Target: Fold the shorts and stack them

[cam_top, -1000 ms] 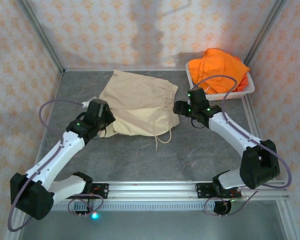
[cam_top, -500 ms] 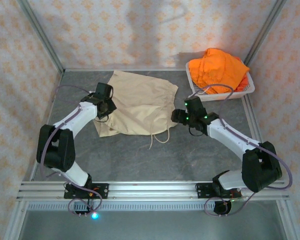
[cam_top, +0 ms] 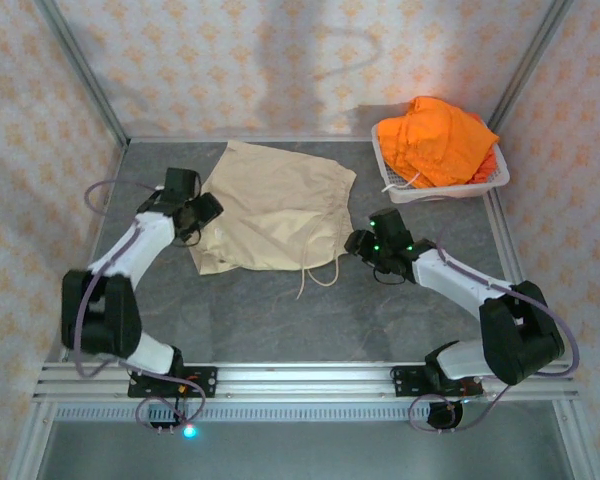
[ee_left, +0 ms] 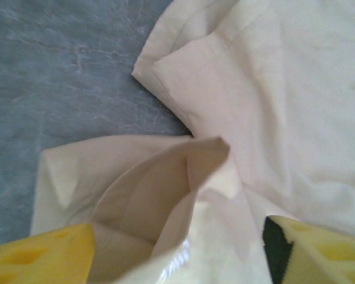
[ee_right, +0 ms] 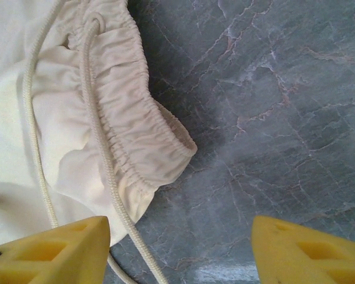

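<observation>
My left gripper [cam_top: 205, 210] has let go. A moment ago it was closed at the left edge of the beige shorts [cam_top: 275, 205]; now its fingers stand wide, a raised fold of cloth between them. My right gripper [cam_top: 354, 243], also spread, has slid to their near right corner, beside the waistband [ee_right: 130, 118]. Bare table [cam_top: 280, 310] lies nearer me than the beige shorts. The orange shorts [cam_top: 435, 140] sit in the basket [cam_top: 495, 182], beyond them to the right.

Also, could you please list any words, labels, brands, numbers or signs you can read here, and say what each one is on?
None: there is no readable text.
The beige shorts, the orange shorts and the white basket carry no lettering or tag that can be made out.
The wallpaper has only a repeated ornament, no words.
</observation>
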`<state>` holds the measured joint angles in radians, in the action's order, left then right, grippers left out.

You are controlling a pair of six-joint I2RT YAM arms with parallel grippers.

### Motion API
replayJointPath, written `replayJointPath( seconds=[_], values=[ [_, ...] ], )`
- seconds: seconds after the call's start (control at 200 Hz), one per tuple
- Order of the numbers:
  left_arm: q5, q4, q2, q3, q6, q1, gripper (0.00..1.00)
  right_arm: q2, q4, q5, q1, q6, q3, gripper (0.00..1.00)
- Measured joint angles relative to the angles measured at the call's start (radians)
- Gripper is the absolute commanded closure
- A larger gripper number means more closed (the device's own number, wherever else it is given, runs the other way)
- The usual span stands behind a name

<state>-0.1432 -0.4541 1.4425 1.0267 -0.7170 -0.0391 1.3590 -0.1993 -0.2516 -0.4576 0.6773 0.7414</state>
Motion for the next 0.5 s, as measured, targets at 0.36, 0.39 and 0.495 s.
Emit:
replayJointPath(
  seconds=[0.36,0.39,0.495],
  values=[
    [-0.026,0.034,-0.262,-0.352,-0.106,0.027,0.31,-0.022,0.041,-0.012,0.000,0.058,-0.018,0.40],
    [-0.033,0.040,-0.257,-0.363,-0.112,0.027,0.32,-0.024,0.045,-0.013,0.000,0.064,-0.021,0.40],
    [-0.061,0.088,-0.224,-0.374,-0.132,0.027,0.34,-0.032,0.052,-0.019,0.000,0.074,-0.027,0.40]
  ],
)
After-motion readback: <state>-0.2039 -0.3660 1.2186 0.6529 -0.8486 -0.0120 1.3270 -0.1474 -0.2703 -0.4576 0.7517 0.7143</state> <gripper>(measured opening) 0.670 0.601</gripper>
